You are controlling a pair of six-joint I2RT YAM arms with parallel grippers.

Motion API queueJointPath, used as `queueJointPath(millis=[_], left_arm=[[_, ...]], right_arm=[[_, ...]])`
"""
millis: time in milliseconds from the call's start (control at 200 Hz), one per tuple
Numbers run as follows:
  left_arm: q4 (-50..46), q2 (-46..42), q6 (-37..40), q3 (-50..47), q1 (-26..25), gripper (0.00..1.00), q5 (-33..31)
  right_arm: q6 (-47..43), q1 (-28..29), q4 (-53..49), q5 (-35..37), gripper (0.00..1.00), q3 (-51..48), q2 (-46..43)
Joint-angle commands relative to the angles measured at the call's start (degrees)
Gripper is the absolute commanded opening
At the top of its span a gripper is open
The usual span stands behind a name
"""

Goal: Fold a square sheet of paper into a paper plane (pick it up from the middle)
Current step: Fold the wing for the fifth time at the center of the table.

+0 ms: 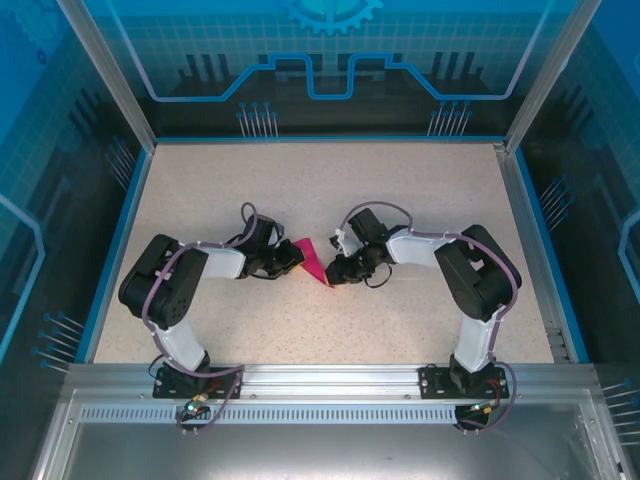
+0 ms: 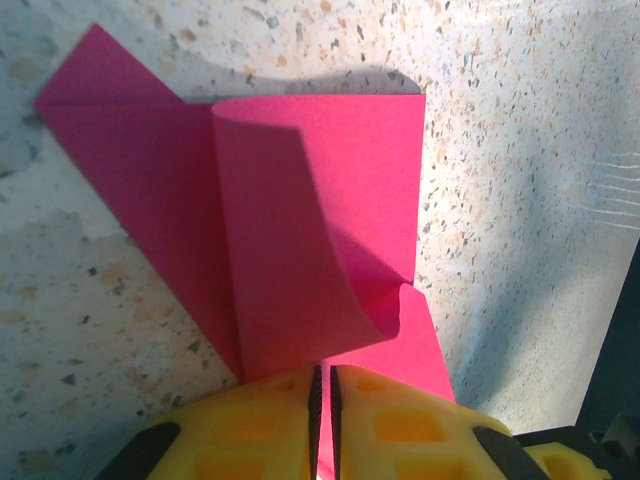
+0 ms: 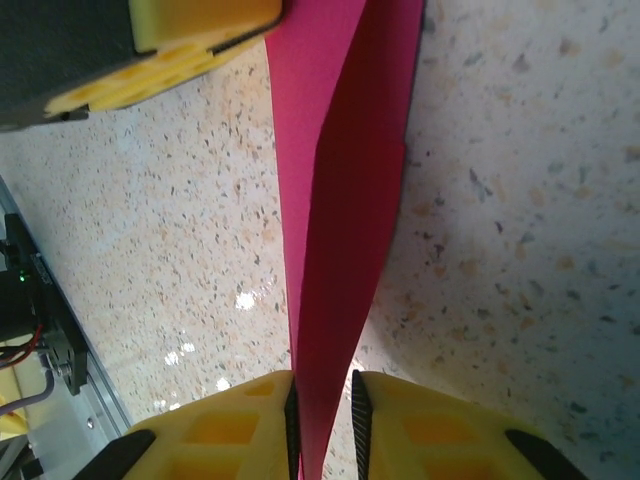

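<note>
over speckled table (image 1: 400, 190), left end effector pinches paper (image 1: 313, 258), right one part open around it (elbows outward).

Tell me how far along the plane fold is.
Done: the paper is partly folded into layers, one flap curling over. In hand: left gripper pinches an end; right gripper is part open around the other. Remaining: no slim dart with a centre crease yet.

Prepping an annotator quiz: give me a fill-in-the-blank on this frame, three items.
1. The partly folded sheet of paper is ____ in colour.
2. The left gripper is ____ on the sheet at one end, and the right gripper is part open at the other.
3. The fingers pinching it are ____ in colour.
Missing words: pink; shut; yellow.
</note>
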Motion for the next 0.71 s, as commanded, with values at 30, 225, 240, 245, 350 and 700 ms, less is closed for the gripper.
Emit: queueJointPath(millis=[30, 225, 240, 245, 350, 700], left_arm=[[-3.55, 1.80, 0.37, -0.37, -0.25, 0.16, -1.70], [-3.56, 1.90, 0.44, -0.35, -0.25, 0.16, -1.74], [-3.59, 1.86, 0.41, -0.31, -0.25, 0.16, -1.70], [-3.57, 1.88, 0.44, -0.29, -0.25, 0.16, -1.74], [-3.54, 1.77, 0.44, -0.41, -0.23, 0.16, -1.70], [-3.67, 1.83, 0.33, -0.27, -0.25, 0.16, -1.77]], right_arm=[[1.59, 0.12, 1.02, -0.32, 0.24, 1.53, -1.66], [2.99, -0.23, 2.18, -0.31, 0.27, 2.71, -1.31], [3.12, -0.23, 2.24, -0.31, 0.27, 2.79, -1.16], [3.15, -0.27, 2.22, -0.31, 0.27, 2.80, -1.15], [3.83, -0.66, 2.73, -0.12, 0.27, 2.79, -1.63], [2.96, 0.28, 1.76, -3.12, 0.11, 2.30, -0.19]])
